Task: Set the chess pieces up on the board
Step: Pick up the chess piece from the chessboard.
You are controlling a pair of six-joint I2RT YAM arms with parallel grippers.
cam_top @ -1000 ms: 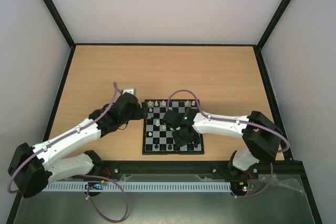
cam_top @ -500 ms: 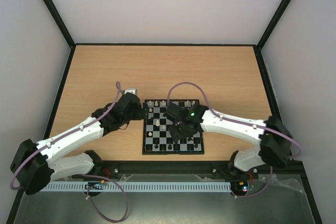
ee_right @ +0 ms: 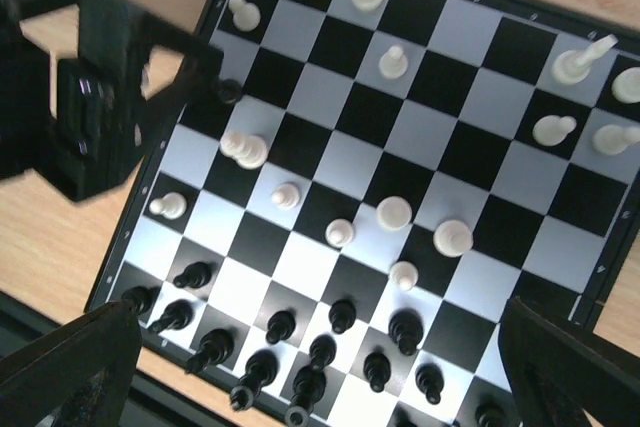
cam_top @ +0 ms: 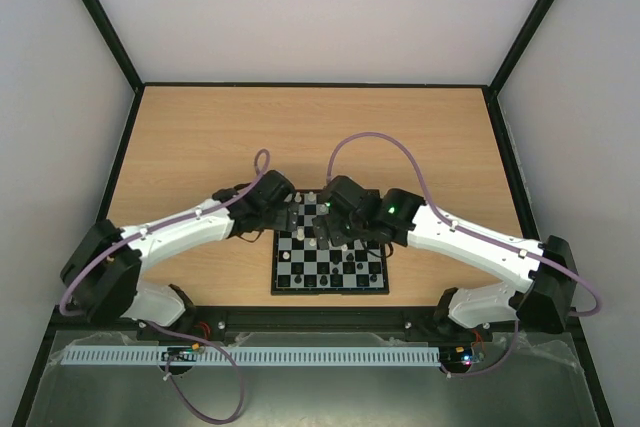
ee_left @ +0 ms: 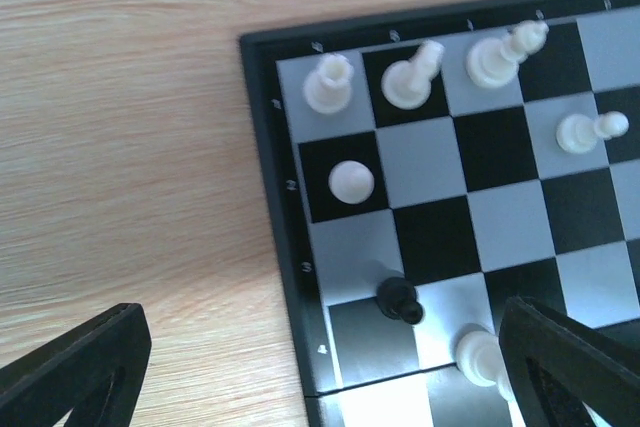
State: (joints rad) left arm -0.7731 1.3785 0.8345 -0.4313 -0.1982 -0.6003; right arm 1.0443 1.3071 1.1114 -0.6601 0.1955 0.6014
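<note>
The board [cam_top: 330,290] lies near the table's front edge, between both arms. In the right wrist view black chess pieces [ee_right: 343,314] stand in rows at the board's [ee_right: 420,132] near side, and white ones [ee_right: 394,212] are scattered across the middle and far side. My right gripper [ee_right: 315,377] hovers open beyond the black rows, holding nothing. My left gripper [ee_left: 320,377] is open over the board's far-left corner [ee_left: 268,147]. Between its fingers stand a black pawn [ee_left: 400,299] and a white piece [ee_left: 478,355], neither gripped. Several white pieces [ee_left: 412,75] stand ahead of it.
Bare wooden table [cam_top: 300,137] stretches beyond the board, enclosed by a black frame and pale walls. The two grippers [cam_top: 287,212] [cam_top: 322,232] sit close together over the board's far part. My left gripper's fingers [ee_right: 100,97] show in the right wrist view.
My right gripper has opened and moved from the board's middle toward its far side. The left arm has swung right, onto the board's far-left corner.
</note>
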